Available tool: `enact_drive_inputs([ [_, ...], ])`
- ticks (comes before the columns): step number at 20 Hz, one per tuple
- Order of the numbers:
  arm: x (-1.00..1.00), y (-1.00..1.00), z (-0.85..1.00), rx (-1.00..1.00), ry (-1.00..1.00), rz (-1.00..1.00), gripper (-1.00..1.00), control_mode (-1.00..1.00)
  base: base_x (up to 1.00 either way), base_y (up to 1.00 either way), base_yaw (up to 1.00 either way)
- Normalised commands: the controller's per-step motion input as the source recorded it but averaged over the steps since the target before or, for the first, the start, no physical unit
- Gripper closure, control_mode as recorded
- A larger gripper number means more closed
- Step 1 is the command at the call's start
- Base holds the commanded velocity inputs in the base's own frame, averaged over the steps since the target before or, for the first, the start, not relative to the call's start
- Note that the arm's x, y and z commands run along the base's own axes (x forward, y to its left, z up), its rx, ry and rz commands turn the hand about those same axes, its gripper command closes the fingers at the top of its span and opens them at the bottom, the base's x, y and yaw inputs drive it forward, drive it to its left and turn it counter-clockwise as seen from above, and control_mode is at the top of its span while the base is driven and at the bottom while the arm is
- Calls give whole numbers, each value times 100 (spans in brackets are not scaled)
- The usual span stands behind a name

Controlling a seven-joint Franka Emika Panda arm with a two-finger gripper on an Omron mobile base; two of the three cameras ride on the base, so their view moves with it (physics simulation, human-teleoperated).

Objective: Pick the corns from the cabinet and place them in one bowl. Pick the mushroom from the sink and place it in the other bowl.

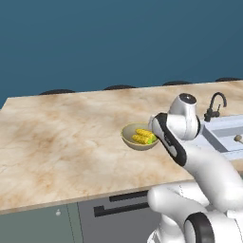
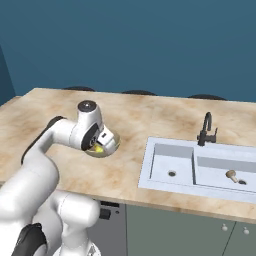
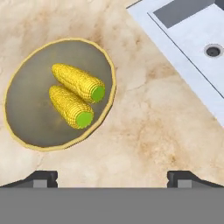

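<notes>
Marbled bench (image 3: 144, 127) lay beneath the empty tool (image 3: 112, 177), fingers wide apart, both corns (image 3: 75, 94) bowled below-left. Off beyond, the mushroom (image 2: 231, 175) in the sink (image 2: 165, 159) looked light, probably soft: grip its cap gently.

Two corns (image 3: 74, 94) – side by side in one tan bowl (image 3: 26, 127), one mushroom (image 2: 231, 175), one two-basin sink (image 2: 165, 150), one black tap (image 2: 206, 129) – all were on one surface (image 1: 61, 137)

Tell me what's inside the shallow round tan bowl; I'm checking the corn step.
Two short yellow corn cobs with green ends lie side by side in the shallow round tan bowl, touching. The bowl floor directly beneath them is covered.
</notes>
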Motion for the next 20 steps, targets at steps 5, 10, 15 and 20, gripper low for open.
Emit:
enact_drive_inputs([
  [5, -46, 0, 1, 0, 0, -18, -100, -100, 0, 0, 0],
  [10, -37, 0, 16, 0, 6, -5, -100, -100, 0, 0, 0],
  [15, -41, 0, 19, 0, 4, 4, -100, -100, 0, 0, 0],
  [20, -28, 1, 7, 0, 7, 21, -100, -100, 0, 0, 0],
])
